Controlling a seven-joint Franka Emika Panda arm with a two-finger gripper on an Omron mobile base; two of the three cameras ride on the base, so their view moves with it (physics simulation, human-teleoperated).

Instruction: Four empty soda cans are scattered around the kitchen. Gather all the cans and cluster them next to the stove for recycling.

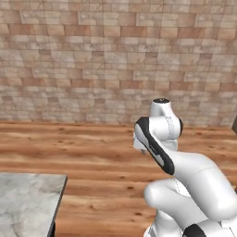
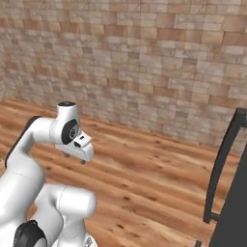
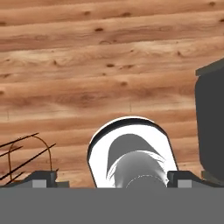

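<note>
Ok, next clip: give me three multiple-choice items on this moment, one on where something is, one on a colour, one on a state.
1. Where does the marble counter lie in the left base view?
A. lower left corner
B. upper right corner
C. centre, against the wall

2. What colour is the floor?
A. grey tile
B. warm brown wood
C. white

3. How do the fingers of the gripper stand in the hand view?
A. shut tight together
C. clamped on a can
B. wide apart, holding nothing

Answers:
1. A, the grey-veined slab fills the lower left corner, beside the arm.
2. B, wood planks run up to the brick wall.
3. B, the two tips sit far apart at the bottom of the hand view with no can between them.
</note>
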